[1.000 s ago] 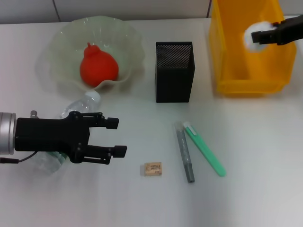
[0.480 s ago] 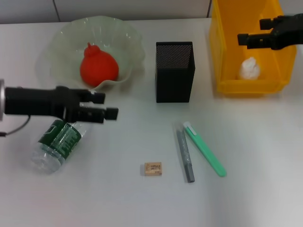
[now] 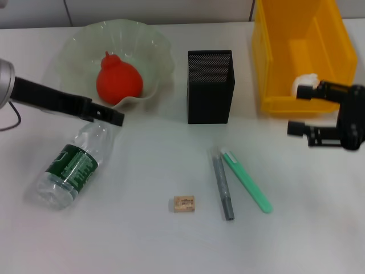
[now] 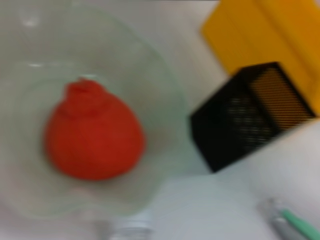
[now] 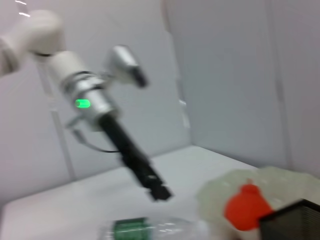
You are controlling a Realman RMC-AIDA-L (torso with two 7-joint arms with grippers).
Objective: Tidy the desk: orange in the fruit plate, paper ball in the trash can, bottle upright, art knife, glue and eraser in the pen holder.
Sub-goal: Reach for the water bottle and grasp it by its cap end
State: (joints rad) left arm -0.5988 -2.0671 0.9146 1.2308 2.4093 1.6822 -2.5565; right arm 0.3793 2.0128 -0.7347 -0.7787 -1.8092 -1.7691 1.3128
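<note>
The left gripper (image 3: pixel 111 116) hovers at the neck of the toppled water bottle (image 3: pixel 71 166) — it has not closed on it. The bottle's long axis trails toward the near left from those fingertips. The right gripper (image 3: pixel 300 109), spread wide and empty, is far off beside the yellow trash bin (image 3: pixel 268 57).

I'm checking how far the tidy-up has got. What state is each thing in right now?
Orange: in the fruit plate.
Paper ball: in the yellow bin.
Bottle: lying on its side on the desk.
Pen holder: upright.
Eraser, glue, art knife: lying on the desk.
Left gripper: at the bottle's neck.
Right gripper: open, empty, beside the bin.
</note>
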